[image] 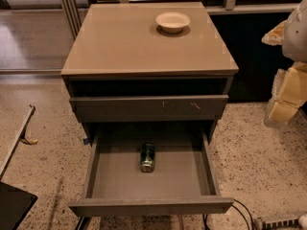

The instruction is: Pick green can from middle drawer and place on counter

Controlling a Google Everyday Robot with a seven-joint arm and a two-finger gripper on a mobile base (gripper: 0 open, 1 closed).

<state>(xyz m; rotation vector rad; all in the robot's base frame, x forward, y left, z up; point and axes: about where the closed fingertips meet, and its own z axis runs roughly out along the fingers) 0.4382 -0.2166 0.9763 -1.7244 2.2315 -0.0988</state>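
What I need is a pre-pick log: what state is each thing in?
middle drawer: pulled wide open, can inside.
green can: apparently lying on its side on the drawer floor, not gripped.
scratched drawer: nearly shut, seemingly a little ajar.
white bowl: upright on the counter.
counter: bears the bowl, no can yet.
gripper: at the right edge, beside the cabinet, away from the can.

The scene is viewed by one camera, set high in front of the cabinet [120, 108], angled down and facing its front. The desk [120, 42] top and the pulled-out middle drawer [151, 206] are both taken in at fairly close range. The tool [285, 102] is seen at the right edge, beside the cabinet.
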